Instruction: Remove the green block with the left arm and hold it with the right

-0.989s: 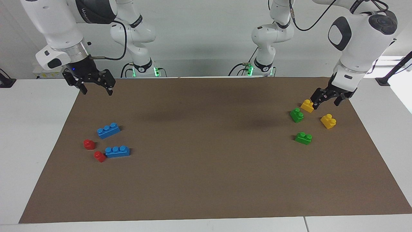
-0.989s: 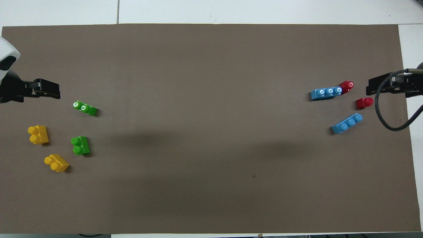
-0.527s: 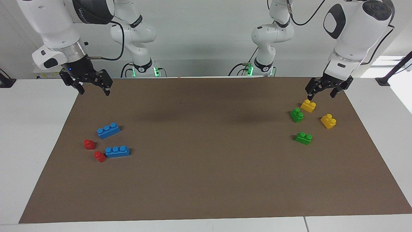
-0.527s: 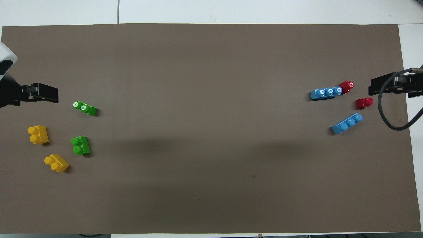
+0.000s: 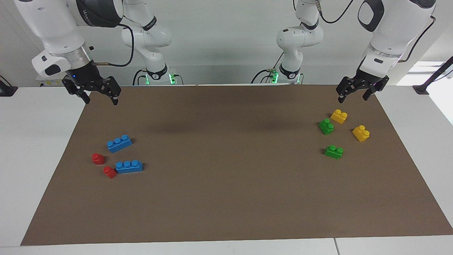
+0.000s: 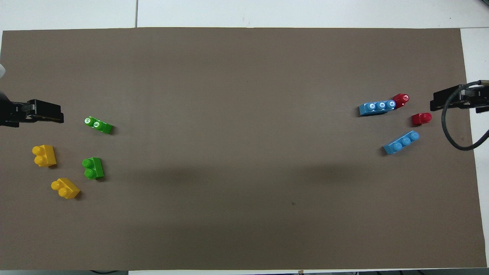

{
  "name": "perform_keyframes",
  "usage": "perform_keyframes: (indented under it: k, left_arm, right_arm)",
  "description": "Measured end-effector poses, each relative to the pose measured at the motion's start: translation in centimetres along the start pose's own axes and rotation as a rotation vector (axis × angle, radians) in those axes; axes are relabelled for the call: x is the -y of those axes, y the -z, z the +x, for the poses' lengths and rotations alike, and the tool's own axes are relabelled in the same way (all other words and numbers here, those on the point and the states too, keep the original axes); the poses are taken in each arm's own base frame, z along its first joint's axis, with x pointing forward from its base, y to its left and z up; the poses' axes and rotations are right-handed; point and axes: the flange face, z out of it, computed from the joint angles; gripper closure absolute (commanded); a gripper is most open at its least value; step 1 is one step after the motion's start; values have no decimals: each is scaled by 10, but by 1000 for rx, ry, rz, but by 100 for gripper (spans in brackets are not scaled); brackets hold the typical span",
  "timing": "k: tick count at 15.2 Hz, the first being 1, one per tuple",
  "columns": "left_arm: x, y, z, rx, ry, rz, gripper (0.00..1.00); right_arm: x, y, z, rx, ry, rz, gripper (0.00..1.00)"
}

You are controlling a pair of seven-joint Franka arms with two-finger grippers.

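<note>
Two green blocks lie on the brown mat toward the left arm's end. One (image 5: 326, 126) (image 6: 93, 168) lies beside a yellow brick (image 5: 338, 116), the other (image 5: 334, 151) (image 6: 98, 125) lies farther from the robots. My left gripper (image 5: 353, 96) (image 6: 42, 115) is open and empty. It hangs in the air over the mat's edge by the robots, apart from the yellow brick and both green blocks. My right gripper (image 5: 100, 99) (image 6: 454, 101) is open and empty, raised over the mat's corner at the right arm's end.
A second yellow brick (image 5: 361, 133) (image 6: 44, 155) lies beside the green blocks. Two blue three-stud bricks (image 5: 119, 143) (image 5: 129, 166) and two red bricks (image 5: 98, 158) (image 5: 109, 172) lie toward the right arm's end. The brown mat (image 5: 226, 198) covers most of the table.
My left gripper has risen. My right gripper has shifted slightly. No brick moved.
</note>
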Motion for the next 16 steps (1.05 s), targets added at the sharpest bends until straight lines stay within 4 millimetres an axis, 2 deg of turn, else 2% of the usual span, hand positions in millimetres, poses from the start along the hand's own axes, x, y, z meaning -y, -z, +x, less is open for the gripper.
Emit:
perform_keyframes:
  k: [16]
  left_arm:
    - [3, -2, -2, 21, 15, -39, 0]
  right_arm:
    - [2, -2, -2, 18, 4, -1, 0]
